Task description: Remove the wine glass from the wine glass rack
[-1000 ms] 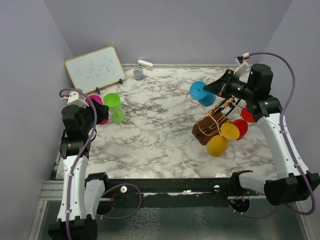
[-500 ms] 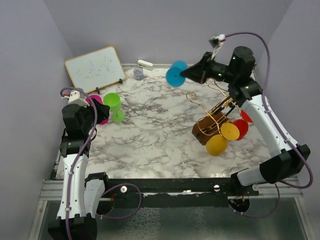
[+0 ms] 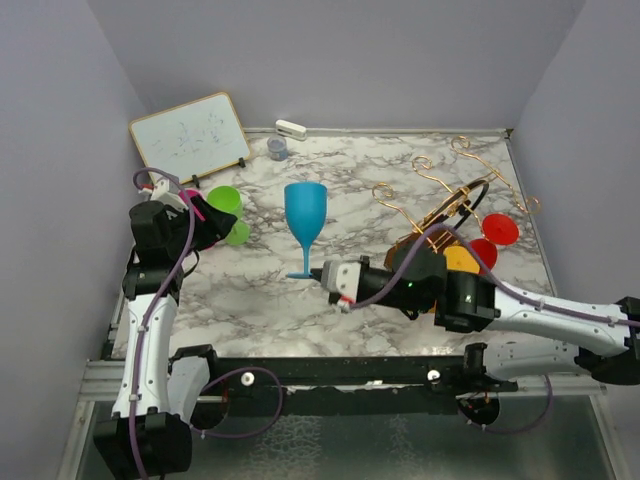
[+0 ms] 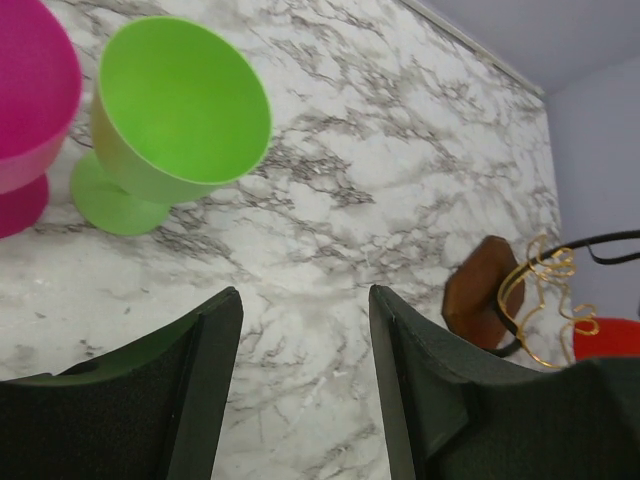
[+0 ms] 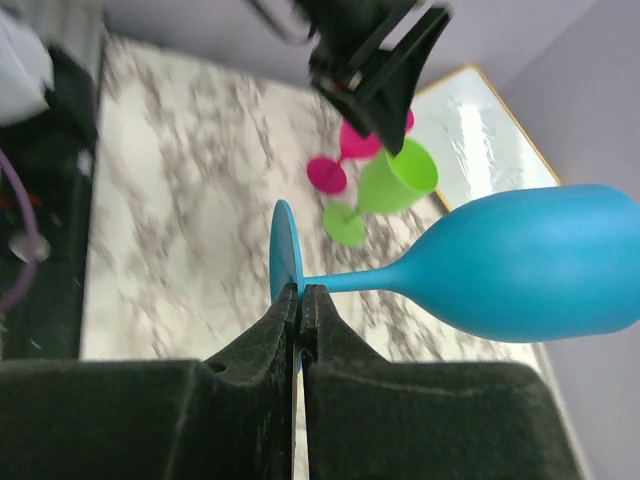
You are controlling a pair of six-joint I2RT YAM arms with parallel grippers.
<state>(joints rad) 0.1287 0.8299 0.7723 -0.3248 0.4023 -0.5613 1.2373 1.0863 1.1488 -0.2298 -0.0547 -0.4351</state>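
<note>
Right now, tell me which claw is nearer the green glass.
Left. The left claw sits open beside the green glass; the right claw is farther off, shut on the foot of the blue glass.

Matt blue wine glass [image 3: 305,207] — glossy, veined marble table [image 3: 345,190].

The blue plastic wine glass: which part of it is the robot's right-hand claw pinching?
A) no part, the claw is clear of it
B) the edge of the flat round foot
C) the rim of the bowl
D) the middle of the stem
B: in the right wrist view the right gripper is shut on the edge of the blue plastic wine glass's foot disc, with stem and bowl free.
</note>
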